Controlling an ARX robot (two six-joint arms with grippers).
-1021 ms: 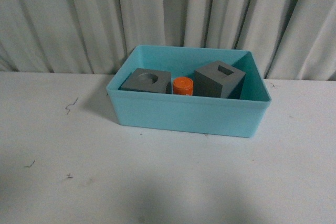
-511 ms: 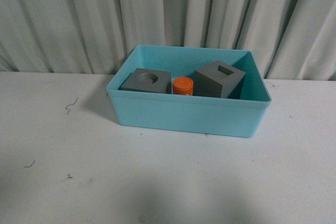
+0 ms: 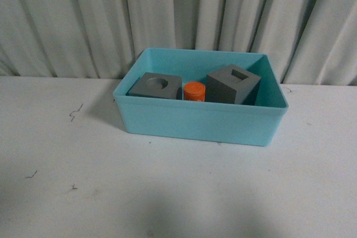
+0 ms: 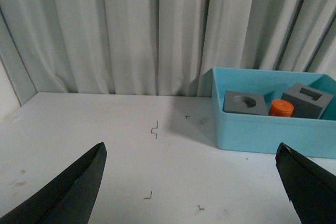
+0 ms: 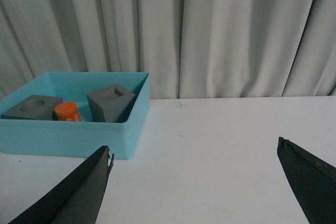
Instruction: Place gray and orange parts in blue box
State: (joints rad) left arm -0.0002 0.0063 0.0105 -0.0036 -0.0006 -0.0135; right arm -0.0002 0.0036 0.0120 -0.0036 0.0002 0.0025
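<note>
The left pincer (image 4: 191,182) is spread wide and released: its two dark fingers (image 4: 68,192) sit at opposite edges of its wrist view with nothing between them but bare white surface (image 4: 131,166). The right pincer (image 5: 194,182) is likewise splayed wide and empty, its fingers (image 5: 73,192) touching nothing. Neither arm appears in the front view, so both seem drawn back toward the robot's body.

Ahead of the left pincer and off toward the right-arm side stands the blue box (image 4: 262,135); from the right pincer it lies ahead and toward the left-arm side, well apart from both. Inside it, nearest the left arm, lies the gray cube with the round recess (image 3: 155,86), resting flat. Just beside it, in the middle, stands the orange cylinder (image 3: 194,91). Beyond that, toward the right arm, is the gray cube with the square hole (image 3: 234,85), tilted, seemingly leaning toward the box wall. Whether the parts touch one another cannot be told.

Judging by this, the placing is done: all three parts are in the box and nothing of the task is left on the surface. The next move calls for no grasp, only keeping both arms clear, at rest.

Behind everything hangs a pale curtain (image 3: 178,9).
</note>
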